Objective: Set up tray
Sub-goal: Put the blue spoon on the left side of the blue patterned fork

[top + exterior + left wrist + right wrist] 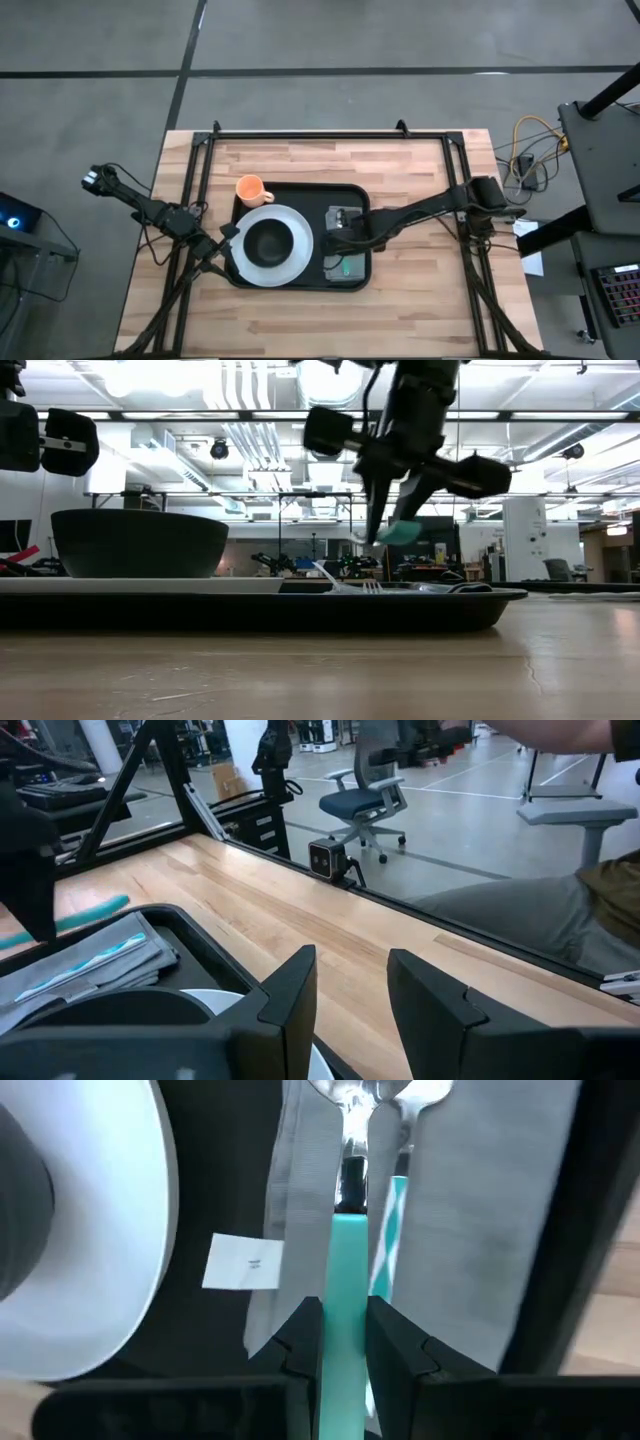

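Black tray (352,193), white plate (298,262), orange mug (249,188), grey napkin (470,1210), teal-handled utensil (346,1320).

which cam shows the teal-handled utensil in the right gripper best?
Right wrist view: the teal-handled metal utensil fills the frame, clamped in the right gripper above the grey folded napkin. Low view shows only a teal handle tip; left wrist view, a blurred streak; high view, partly hidden.
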Motion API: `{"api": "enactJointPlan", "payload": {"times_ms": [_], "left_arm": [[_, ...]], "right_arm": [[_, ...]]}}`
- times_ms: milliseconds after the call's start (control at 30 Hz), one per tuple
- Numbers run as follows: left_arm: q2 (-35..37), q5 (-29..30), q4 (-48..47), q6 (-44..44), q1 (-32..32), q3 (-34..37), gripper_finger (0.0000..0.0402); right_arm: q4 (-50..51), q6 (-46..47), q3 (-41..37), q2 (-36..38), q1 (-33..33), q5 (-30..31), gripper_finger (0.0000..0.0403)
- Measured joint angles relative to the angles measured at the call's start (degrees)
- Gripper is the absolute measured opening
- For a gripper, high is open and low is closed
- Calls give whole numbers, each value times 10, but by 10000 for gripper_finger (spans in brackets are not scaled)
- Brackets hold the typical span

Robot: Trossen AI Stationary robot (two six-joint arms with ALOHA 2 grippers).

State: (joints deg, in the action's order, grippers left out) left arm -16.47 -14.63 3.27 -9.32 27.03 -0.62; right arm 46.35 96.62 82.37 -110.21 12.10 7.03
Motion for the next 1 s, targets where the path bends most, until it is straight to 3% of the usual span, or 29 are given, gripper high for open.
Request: {"api": "enactJointPlan", "payload": {"times_ms": [367,1000], "left_arm": [[0,0,0,0,0,0,107],[0,0,0,0,0,0,107]], "right_arm": [[0,12,63,-90,0,-10,40],[-9,33,65,-119,-3,-12,47]]}}
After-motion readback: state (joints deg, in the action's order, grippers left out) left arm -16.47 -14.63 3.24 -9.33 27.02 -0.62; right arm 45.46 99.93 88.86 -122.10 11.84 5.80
